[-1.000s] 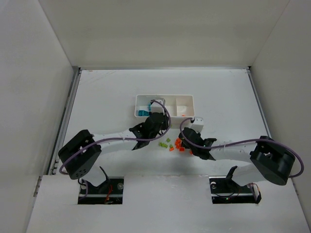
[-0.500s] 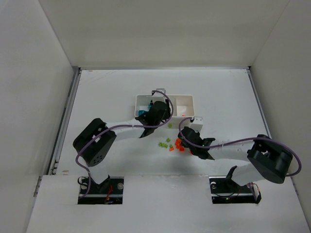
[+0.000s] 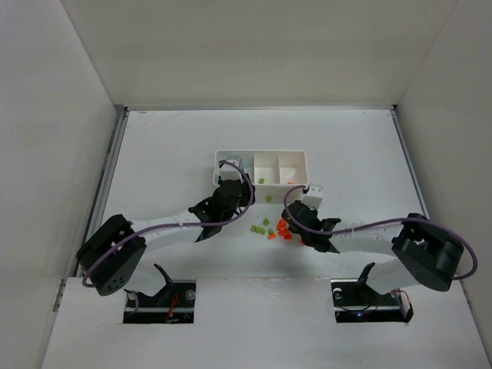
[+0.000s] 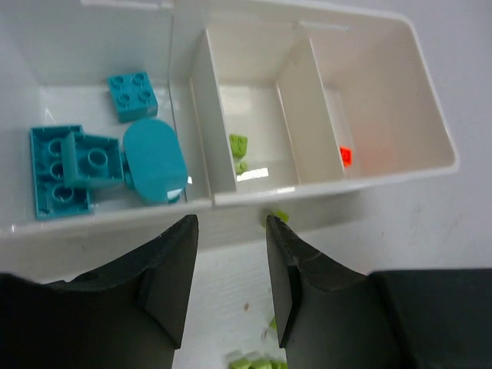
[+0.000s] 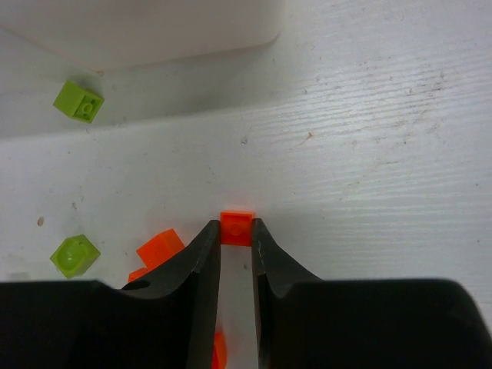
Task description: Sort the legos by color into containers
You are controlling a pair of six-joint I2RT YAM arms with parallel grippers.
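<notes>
Progress: teal-blue plastic legos (image 4: 77, 165) sit in left compartment of white plastic tray (image 4: 400, 165), two lime green legos (image 4: 239, 144) middle, one orange lego (image 4: 345, 155) right | right gripper (image 5: 234, 231) pinches small orange brick (image 5: 237, 223) on tabletop (image 5: 369, 154) | left gripper (image 4: 231, 227) part-open, empty, by tray | loose green-and-orange bricks (image 3: 260, 229) left to sort, lower centre

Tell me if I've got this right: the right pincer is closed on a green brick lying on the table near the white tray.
Not quite: the brick in the right pincer is orange, not green, as the right wrist view shows. The rest stands: the pincer is closed on it, on the table near the white tray.
</notes>
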